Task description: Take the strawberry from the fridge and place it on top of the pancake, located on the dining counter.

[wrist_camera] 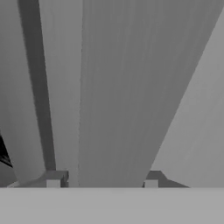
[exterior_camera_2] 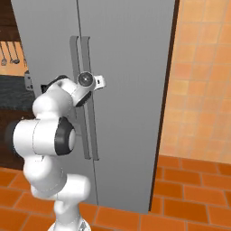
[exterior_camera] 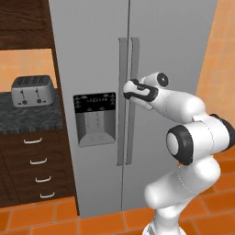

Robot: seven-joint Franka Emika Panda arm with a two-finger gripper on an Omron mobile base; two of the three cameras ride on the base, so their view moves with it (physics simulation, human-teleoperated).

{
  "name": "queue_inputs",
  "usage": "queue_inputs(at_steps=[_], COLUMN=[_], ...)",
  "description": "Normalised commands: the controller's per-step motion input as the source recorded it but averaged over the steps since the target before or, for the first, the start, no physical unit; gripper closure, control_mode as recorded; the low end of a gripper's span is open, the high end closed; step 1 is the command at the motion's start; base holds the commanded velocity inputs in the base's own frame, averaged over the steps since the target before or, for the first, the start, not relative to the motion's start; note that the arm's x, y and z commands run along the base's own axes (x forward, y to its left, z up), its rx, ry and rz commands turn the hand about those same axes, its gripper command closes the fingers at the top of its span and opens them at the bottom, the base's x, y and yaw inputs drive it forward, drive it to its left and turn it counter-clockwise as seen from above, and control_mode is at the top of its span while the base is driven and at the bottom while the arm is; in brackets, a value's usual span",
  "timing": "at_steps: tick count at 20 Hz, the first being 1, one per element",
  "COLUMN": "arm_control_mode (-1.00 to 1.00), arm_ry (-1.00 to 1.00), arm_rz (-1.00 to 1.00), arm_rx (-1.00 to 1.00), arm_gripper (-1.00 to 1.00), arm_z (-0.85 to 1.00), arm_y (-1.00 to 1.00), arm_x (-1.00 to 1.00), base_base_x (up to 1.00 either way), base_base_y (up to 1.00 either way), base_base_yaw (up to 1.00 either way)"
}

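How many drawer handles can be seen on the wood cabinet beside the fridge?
4, stacked under the dark worktop left of the fridge: top handle, second, third, bottom. More may lie beyond the picture's left edge.

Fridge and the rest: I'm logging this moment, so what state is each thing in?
fridge: both doors shut.
fridge handles: upright, side by side at the door seam.
pincer: open, fingertips either side of a handle.
toaster: slots empty.
drawers: all shut.
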Motion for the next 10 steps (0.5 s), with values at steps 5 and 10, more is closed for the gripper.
queue_inputs(at_steps=[5,10], arm_control_mode=[-1.0,-1.0], arm_ry=[0.0,0.0], arm_rz=[0.01,0.0], arm_rx=[0.0,0.07], arm_gripper=[1.0,1.0], arm_z=[0.0,0.0], arm_y=[-0.2,-0.72], arm_x=[-0.59,-0.96], base_base_x=[0.0,0.0], base_base_y=[0.0,0.0], base_base_yaw=[0.0,0.0])
